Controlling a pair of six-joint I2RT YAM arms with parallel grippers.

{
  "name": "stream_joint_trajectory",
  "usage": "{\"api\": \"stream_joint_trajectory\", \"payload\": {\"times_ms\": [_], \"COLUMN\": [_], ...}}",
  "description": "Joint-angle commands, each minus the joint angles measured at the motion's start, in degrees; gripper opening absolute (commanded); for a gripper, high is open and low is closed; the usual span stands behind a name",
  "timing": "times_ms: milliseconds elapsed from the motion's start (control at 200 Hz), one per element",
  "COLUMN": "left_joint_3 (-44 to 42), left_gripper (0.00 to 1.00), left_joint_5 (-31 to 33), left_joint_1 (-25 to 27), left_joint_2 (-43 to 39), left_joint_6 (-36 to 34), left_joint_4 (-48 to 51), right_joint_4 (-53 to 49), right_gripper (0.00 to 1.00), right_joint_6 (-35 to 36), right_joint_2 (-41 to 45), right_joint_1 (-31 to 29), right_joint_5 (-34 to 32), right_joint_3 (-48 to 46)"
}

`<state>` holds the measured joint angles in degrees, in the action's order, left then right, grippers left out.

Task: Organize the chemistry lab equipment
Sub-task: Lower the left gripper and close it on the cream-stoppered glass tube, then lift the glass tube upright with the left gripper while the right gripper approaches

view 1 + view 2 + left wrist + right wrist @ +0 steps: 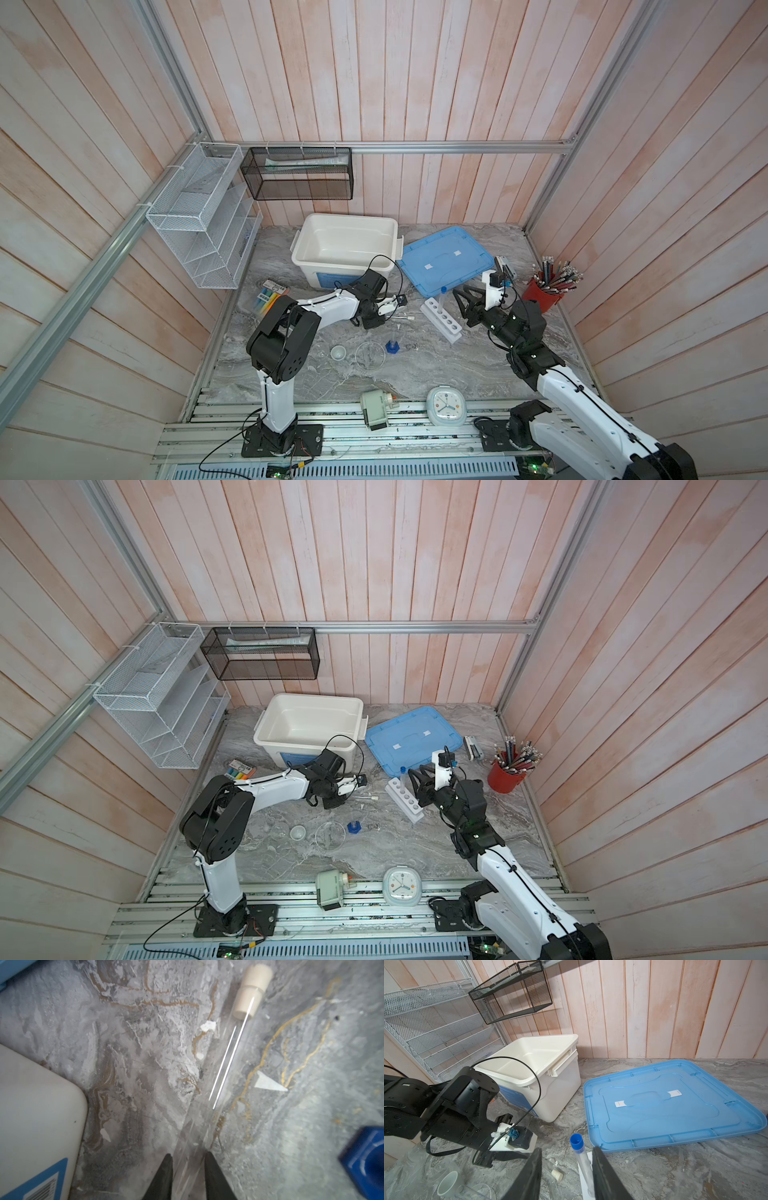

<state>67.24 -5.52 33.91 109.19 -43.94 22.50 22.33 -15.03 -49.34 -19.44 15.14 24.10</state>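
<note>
While the left gripper sits low over the marble table, we see its 2 dark fingers set narrowly apart with the white-capped tube running out between them. The tube lies flat on the table, its body passing back between the jaws and its white cap well out ahead of the fingertips. Each finger stands right at the glass, but we cannot tell whether the jaws actually press on it. Off to 1 side of these jaws we see a corner of the white bin, and off to the other side the blue base of the small cylinder, neither touching the fingers. The right gripper has its jaws clearly apart and holds nothing. Beyond and below them the blue-capped tube stands upright in a hole of the white 6-hole rack, clear of both fingers. Ahead of these jaws the blue lid lies on the table. In both top views the clear round dish and a small clear cup rest on the table nearer the left gripper's jaws than the right's, apart from both.
</note>
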Motion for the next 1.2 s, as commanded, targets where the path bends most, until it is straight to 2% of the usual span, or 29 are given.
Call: {"api": "stream_joint_trajectory", "payload": {"times_ms": [0, 210, 625, 1015, 1195], "left_joint_3": [-1.12, -1.76, -4.60, -8.48, -9.88], "left_gripper": [0.27, 0.22, 0.19, 0.19, 0.19], "left_joint_5": [0.65, 0.82, -0.59, -4.93, -7.02], "left_joint_1": [0.45, 0.41, 0.28, -2.75, -3.63], "left_joint_2": [3.13, 2.46, -2.97, -11.67, -15.74], "left_joint_6": [-0.20, 0.23, 2.05, 6.13, 7.75], "left_joint_4": [2.99, 2.73, -0.27, -4.43, -5.77], "right_joint_4": [1.13, 0.90, 0.31, -0.97, -2.07], "right_gripper": [0.41, 0.41, 0.40, 0.41, 0.41], "right_joint_6": [-0.87, -1.12, -1.91, -2.44, -2.68], "right_joint_2": [0.84, 1.23, 1.47, 0.55, -0.67], "right_joint_1": [0.33, 0.46, 0.43, 0.46, 0.45], "right_joint_5": [0.86, 0.79, 0.51, 1.21, 3.94], "right_joint_3": [-0.41, -0.46, -0.14, 1.97, 3.76]}}
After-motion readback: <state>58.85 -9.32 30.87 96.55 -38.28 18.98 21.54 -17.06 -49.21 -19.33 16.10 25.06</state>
